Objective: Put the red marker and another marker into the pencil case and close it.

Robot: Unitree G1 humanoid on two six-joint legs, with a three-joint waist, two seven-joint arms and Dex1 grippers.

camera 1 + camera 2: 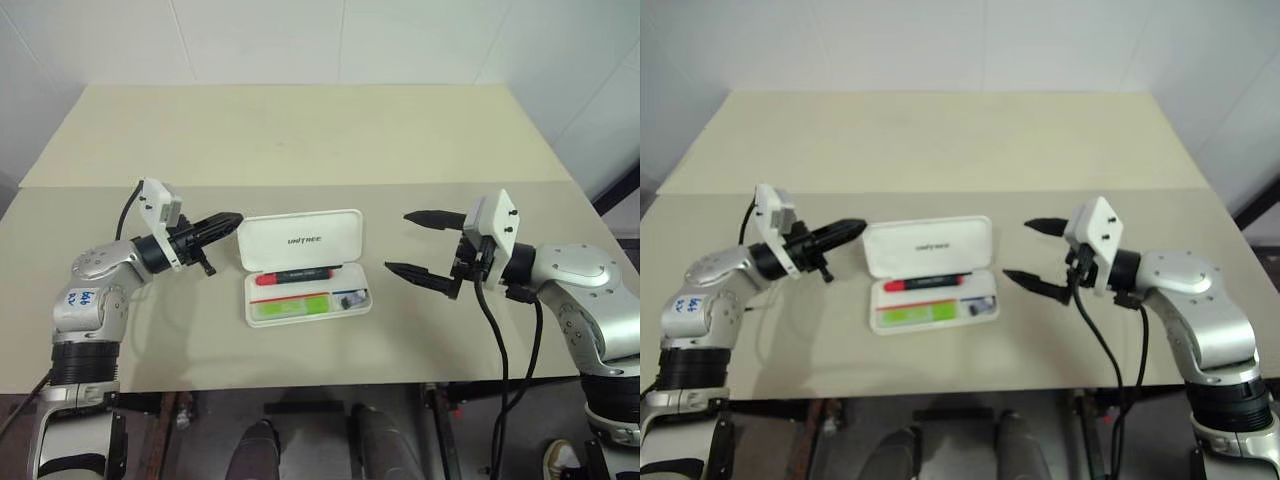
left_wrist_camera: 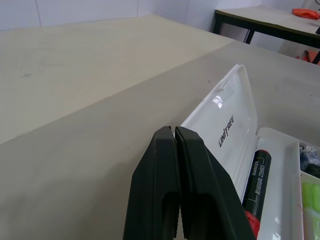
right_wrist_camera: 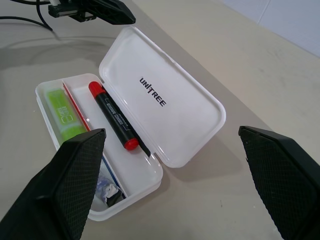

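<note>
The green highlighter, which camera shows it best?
The right wrist view: the highlighter lies whole in the case's front compartment, seen from close. Both eye views show it smaller, as a green strip. The left wrist view catches just a sliver at the picture's edge.

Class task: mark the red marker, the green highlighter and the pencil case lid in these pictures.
red marker (image 3: 114,116), right wrist view, mid barrel.
green highlighter (image 3: 64,117), right wrist view, its flat face.
pencil case lid (image 1: 300,239), left eye view, by the lettering.
</note>
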